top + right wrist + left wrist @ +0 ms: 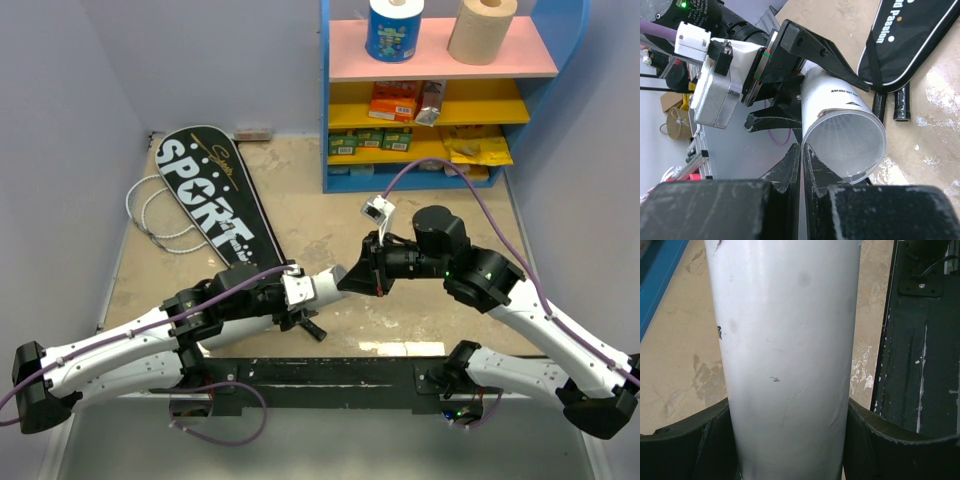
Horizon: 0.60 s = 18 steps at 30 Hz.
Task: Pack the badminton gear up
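Centrally, left hand (pixel 790 440) clamping long white tube (pixel 837 97), right hand (pixel 801 160) pressed together at rim (pixel 881 142).

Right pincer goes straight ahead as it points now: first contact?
Probably the white tube, at the rim of its open end, held by the left pincer. The right pincer looks almost against it; depth unclear.

Even, bright indoor light, soft shadows, faint sheen on the white tube (pixel 785 365), slightly soft close-ups.
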Available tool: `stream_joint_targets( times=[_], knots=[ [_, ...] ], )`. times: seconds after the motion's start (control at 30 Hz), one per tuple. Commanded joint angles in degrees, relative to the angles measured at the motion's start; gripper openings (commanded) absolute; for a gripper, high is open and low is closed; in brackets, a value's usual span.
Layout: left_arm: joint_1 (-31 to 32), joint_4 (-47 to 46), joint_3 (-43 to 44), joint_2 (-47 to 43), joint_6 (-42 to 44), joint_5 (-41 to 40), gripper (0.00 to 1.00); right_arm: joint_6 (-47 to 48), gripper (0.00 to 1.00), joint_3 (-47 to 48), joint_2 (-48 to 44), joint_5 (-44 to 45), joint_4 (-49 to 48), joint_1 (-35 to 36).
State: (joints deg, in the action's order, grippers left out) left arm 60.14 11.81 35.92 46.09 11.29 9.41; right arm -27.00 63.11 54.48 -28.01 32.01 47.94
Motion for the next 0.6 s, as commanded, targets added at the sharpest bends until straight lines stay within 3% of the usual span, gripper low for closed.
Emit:
stream_joint_targets(
  times=[0.0,0.57],
  knots=[
    [0.2,-2.5,1.0,-1.3,-0.9,1.6,0.00,0.2,0.06,1.5,-0.1,0.0,-2.9,0.1],
    [0.2,-2.8,1.0,-2.0,-0.8,2.2,0.00,-3.3,0.07,-4.8,-1.7,-3.9,-10.9,0.1]
  ],
)
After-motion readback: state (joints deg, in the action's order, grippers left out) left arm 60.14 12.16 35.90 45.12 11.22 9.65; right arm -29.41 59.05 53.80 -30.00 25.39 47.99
